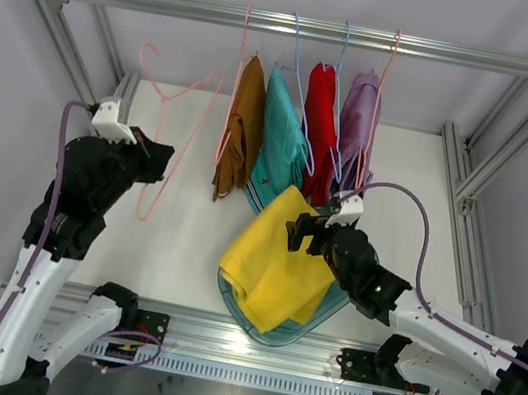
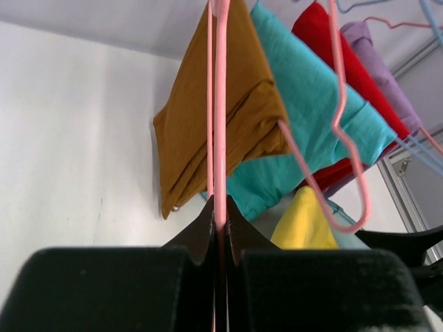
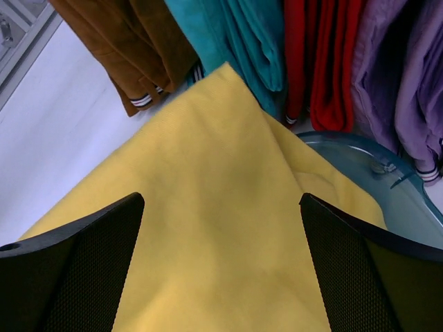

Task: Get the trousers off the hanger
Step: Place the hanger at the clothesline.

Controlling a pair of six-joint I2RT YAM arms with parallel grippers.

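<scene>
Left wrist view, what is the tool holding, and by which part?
The left tool is shut on the empty pink hanger, pinching a straight stretch of its wire.

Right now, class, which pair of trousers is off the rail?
The yellow trousers: they lie over the blue tub; brown, teal, red and lilac hang from the rail.

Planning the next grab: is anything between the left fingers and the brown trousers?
Yes. The left fingers are shut on an empty pink hanger, whose wire rises directly in front of the brown trousers in the wrist view.
</scene>
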